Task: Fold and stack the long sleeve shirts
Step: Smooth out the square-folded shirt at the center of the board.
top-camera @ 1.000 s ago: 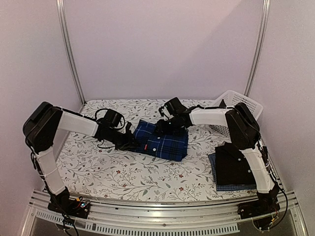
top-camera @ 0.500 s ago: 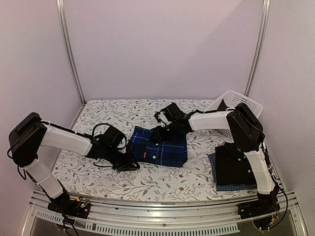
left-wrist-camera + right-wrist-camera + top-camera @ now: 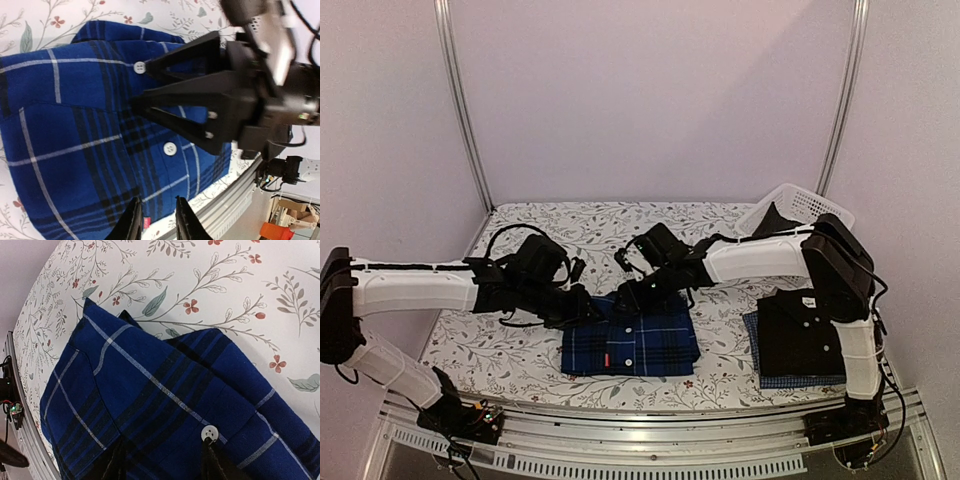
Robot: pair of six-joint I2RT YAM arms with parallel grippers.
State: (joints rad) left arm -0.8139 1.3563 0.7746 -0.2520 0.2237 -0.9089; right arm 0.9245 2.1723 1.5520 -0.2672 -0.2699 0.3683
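The dark blue plaid shirt [image 3: 640, 345] lies folded near the table's [image 3: 510, 365] front edge, the left gripper [image 3: 157, 217] open above its far left corner and the right gripper [image 3: 162, 460] just beside it, jaws parted on the cloth, while the black shirt [image 3: 798, 335] sits well apart at right.

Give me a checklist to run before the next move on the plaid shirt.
1. The plaid shirt is folded flat: ok.
2. The black shirt lies on the check shirt: ok.
3. The plaid shirt is on that stack: not ok, it lies apart, to the stack's left.
4. The right gripper is open over the plaid shirt: ok.
5. The left gripper holds cloth: not ok.
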